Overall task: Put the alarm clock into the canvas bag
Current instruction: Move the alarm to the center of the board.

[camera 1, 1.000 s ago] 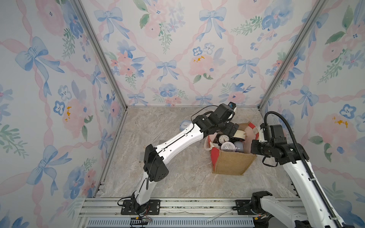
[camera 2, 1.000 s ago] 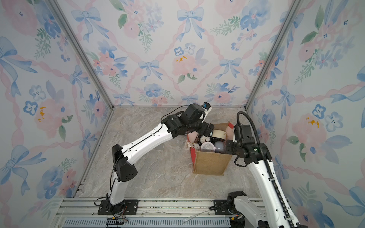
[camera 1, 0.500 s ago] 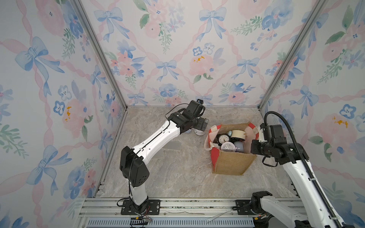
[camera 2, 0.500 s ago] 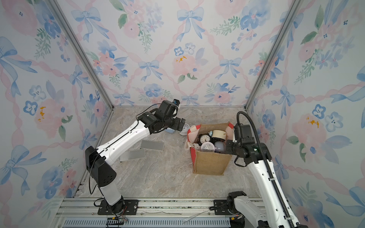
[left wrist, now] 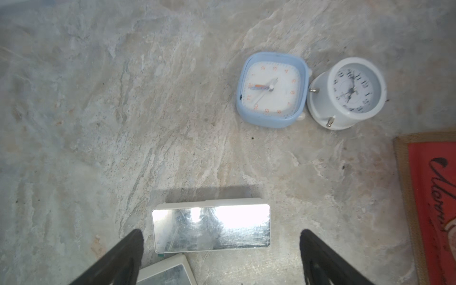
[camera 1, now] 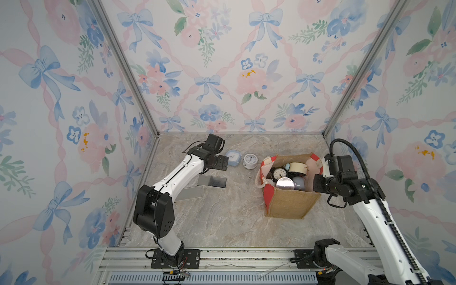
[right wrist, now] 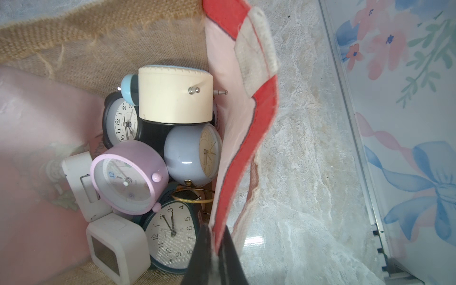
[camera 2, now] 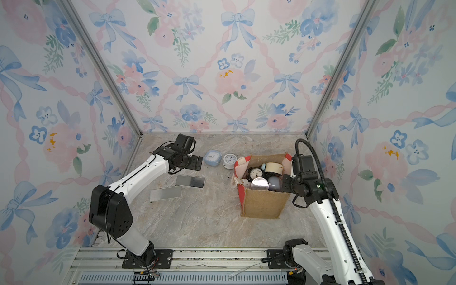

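Tabletop: a grey-beige marble-patterned slab (camera 1: 222,222), veined and matt, forming the floor of the booth.
Back wall: a panel of watercolour wallpaper (camera 1: 234,74) with blue bows, pink twisted ribbons and pink and blue flowers, upright at the slab's far edge.
Side walls: the left panel (camera 1: 61,123) and the right panel (camera 1: 419,111) (same bows, same ribbons).
Corner posts: bare aluminium profiles, a left post (camera 1: 128,71) and a right post (camera 1: 359,71), each running up a seam between back and side wall.
Front rail: a slotted aluminium extrusion (camera 1: 246,254) along the slab's near edge, with a ribbed grey strip (camera 1: 234,279) just beyond it.
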You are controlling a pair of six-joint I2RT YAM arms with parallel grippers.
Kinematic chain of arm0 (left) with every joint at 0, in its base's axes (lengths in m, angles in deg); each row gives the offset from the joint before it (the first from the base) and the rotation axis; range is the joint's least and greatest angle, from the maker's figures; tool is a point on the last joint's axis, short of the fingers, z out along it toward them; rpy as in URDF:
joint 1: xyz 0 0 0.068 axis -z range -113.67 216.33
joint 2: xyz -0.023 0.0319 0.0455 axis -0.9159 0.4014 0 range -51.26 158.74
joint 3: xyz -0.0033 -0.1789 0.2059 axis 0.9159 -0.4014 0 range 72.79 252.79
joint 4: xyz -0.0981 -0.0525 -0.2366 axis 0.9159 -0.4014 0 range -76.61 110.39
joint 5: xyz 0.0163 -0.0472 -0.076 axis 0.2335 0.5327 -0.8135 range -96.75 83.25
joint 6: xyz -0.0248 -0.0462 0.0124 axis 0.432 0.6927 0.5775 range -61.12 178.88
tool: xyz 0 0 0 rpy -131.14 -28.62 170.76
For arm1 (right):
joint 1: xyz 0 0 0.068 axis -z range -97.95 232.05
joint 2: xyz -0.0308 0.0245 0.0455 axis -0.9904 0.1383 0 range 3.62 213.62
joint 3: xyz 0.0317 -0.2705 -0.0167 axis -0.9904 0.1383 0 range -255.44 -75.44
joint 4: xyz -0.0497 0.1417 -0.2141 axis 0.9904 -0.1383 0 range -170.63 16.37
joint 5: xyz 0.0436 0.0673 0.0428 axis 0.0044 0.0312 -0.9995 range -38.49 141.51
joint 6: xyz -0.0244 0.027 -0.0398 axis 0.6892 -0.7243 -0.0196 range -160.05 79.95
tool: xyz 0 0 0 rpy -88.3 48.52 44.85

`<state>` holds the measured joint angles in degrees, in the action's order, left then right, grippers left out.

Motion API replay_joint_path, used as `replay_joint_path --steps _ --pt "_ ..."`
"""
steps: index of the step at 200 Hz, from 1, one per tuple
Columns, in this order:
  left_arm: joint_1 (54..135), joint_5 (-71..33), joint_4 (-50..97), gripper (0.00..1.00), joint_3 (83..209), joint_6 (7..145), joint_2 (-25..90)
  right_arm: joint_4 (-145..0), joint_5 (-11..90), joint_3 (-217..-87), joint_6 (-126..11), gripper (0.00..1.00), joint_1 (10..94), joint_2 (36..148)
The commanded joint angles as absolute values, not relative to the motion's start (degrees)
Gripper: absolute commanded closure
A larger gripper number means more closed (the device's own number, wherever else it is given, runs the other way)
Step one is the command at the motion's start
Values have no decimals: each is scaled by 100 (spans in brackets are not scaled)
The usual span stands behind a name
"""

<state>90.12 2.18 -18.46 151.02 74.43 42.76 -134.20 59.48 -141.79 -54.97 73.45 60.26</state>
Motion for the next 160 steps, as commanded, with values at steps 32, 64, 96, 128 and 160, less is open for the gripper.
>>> replay_joint_path --steps 32,64,96,128,160 --pt "8138 -242 -1608 2 14103 7495 3857 -13419 5833 -14259 -5420 100 7376 6109" --pt "7608 -712 -1434 2 13783 7535 3972 -13411 5810 -14268 -5425 99 7370 6087" --pt "7343 -716 -1346 2 13502 7657 4128 -13442 5843 -14284 -5392 99 7371 6069" --pt "7086 -718 -1306 2 13145 7744 4214 -13450 5857 -14285 -5359 99 7370 6023" --pt "6943 -749 -1304 2 13035 7767 4370 -13445 5831 -14272 -5349 99 7372 5928"
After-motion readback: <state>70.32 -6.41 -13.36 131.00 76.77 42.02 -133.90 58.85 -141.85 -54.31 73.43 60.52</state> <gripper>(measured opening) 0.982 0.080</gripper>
